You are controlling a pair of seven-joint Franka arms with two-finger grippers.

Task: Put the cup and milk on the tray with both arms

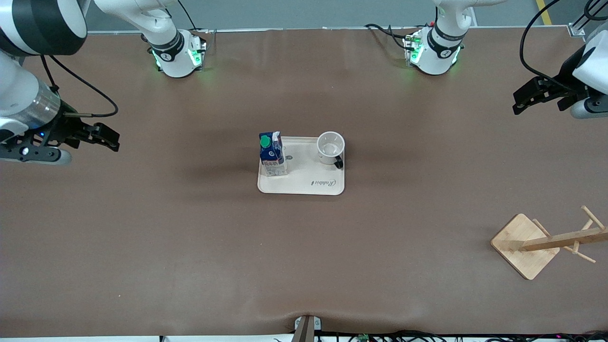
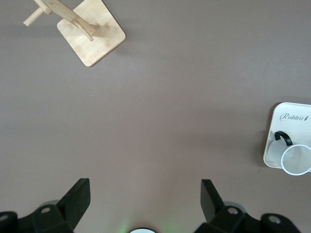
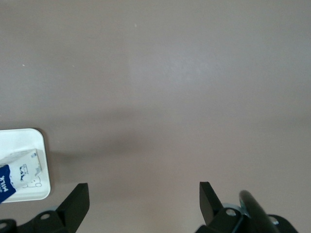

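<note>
2 grippers (image 1: 111,138) (image 1: 520,100) hang open, well apart from tray (image 1: 304,185).

Tray (image 1: 301,183) mid-table. Milk carton (image 1: 272,154) upright on tray, at corner toward right arm's end, farther from front camera. Cup (image 1: 330,147) upright on tray, at corner toward left arm's end, same row as carton, apart from it; handle on side nearer front camera. Wooden stand (image 1: 525,245) near left arm's end, nearer front camera than tray, well apart from it. Left gripper (image 1: 521,99) over bare table (image 1: 190,247) at left arm's end, right gripper (image 1: 110,138) over bare table at right arm's end; both well apart from tray.
</note>
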